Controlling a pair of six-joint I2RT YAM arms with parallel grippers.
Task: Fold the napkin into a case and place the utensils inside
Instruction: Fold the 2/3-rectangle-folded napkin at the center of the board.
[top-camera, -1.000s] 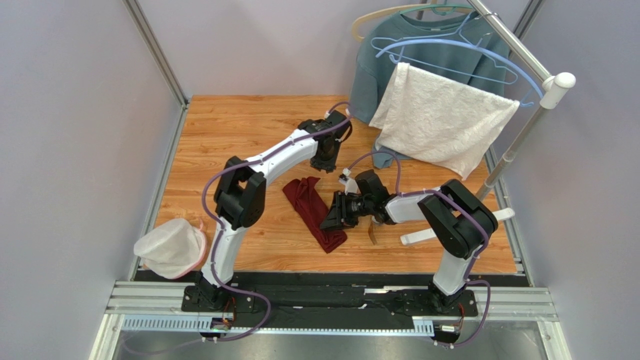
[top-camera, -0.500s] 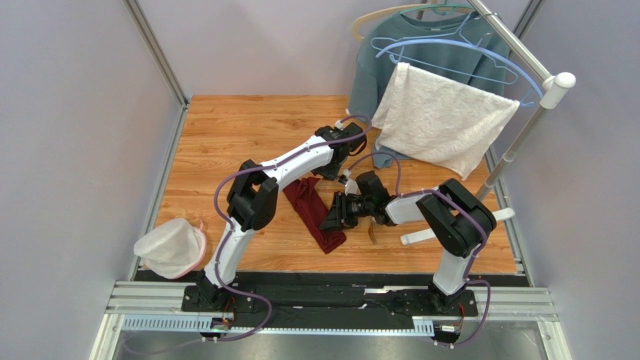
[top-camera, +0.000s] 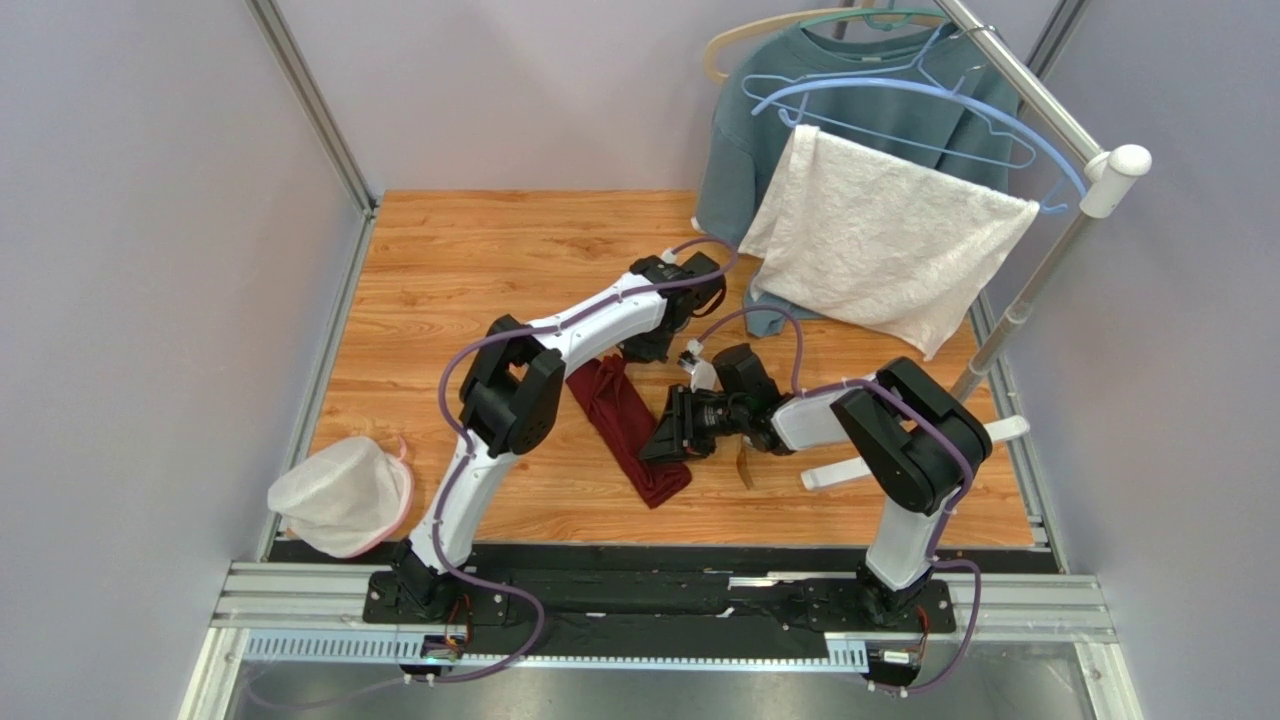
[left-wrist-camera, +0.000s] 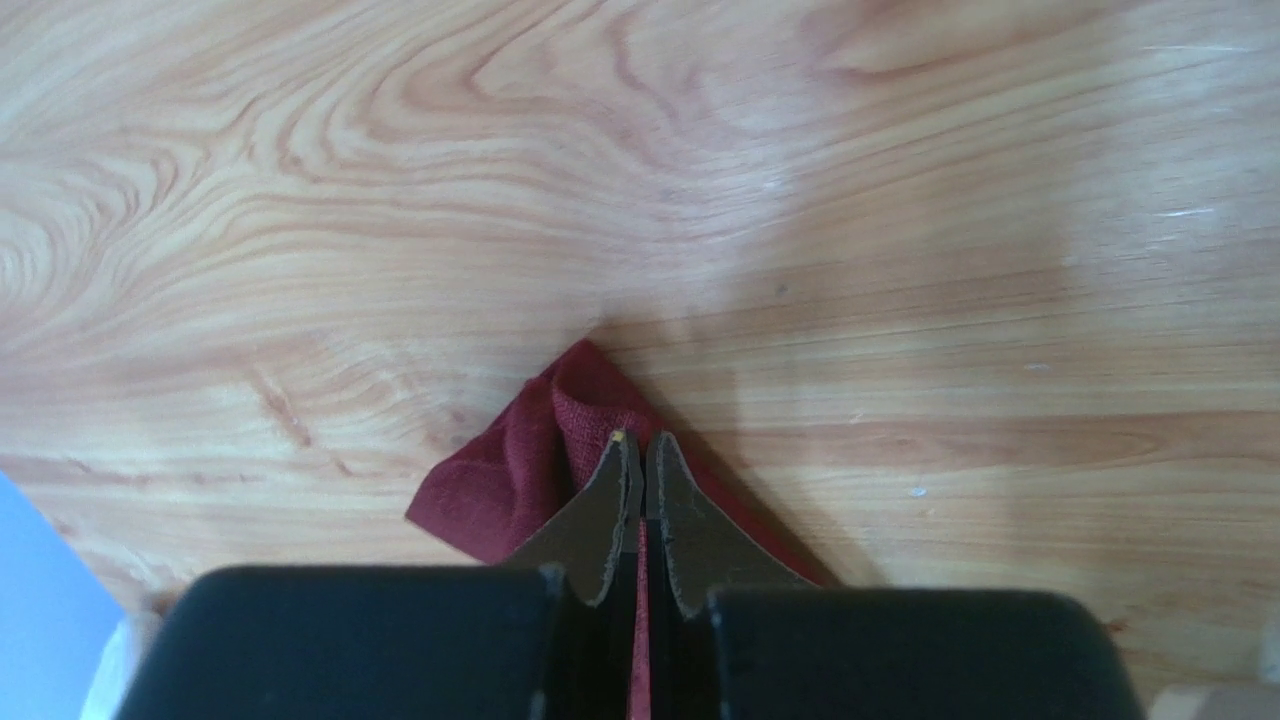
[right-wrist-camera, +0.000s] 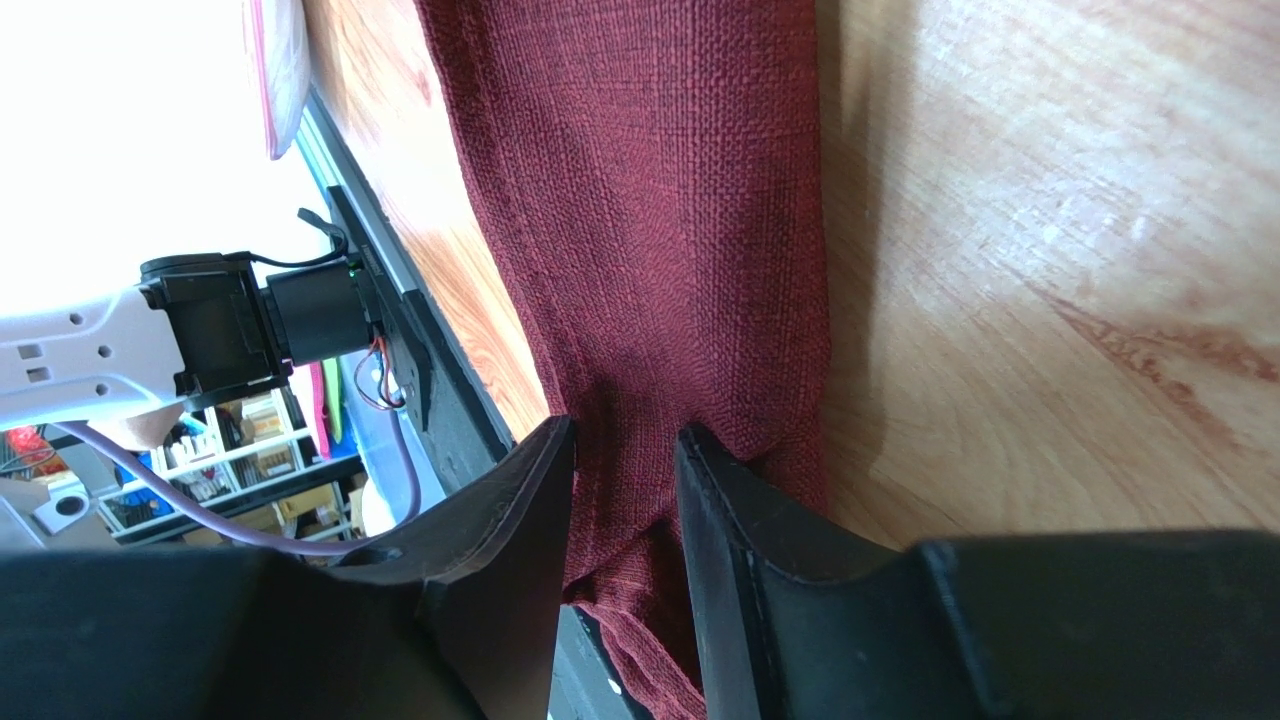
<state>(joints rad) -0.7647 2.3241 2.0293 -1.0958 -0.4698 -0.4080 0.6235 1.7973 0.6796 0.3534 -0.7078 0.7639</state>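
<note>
Two robot arms met over a dark red napkin (top-camera: 621, 428) that lay folded into a narrow strip at the middle of the wooden counter (top-camera: 451, 270). The left end effector (left-wrist-camera: 643, 458) was clamped tight on the tip of the strip's far corner. The right end effector (right-wrist-camera: 624, 443) stood about half open at the near end, with cloth puckered in the gap between its fingers. Whether it truly pinched that cloth could not be told.

The likeliest trouble was the left grip. It held only a small peak of fabric, so any pull might have slipped it free or lifted one layer and opened the fold. With both ends engaged, arms moving apart could have dragged the strip askew or flattened the pocket meant for the cutlery. A slim golden-brown fork-like piece (top-camera: 744, 470) lay on the counter just beside the right arm, where a sweep of that arm could have knocked it. No spoon could be made out.

No brand, label or readable writing showed on the cloth, the arms or the clutter beyond the counter.
</note>
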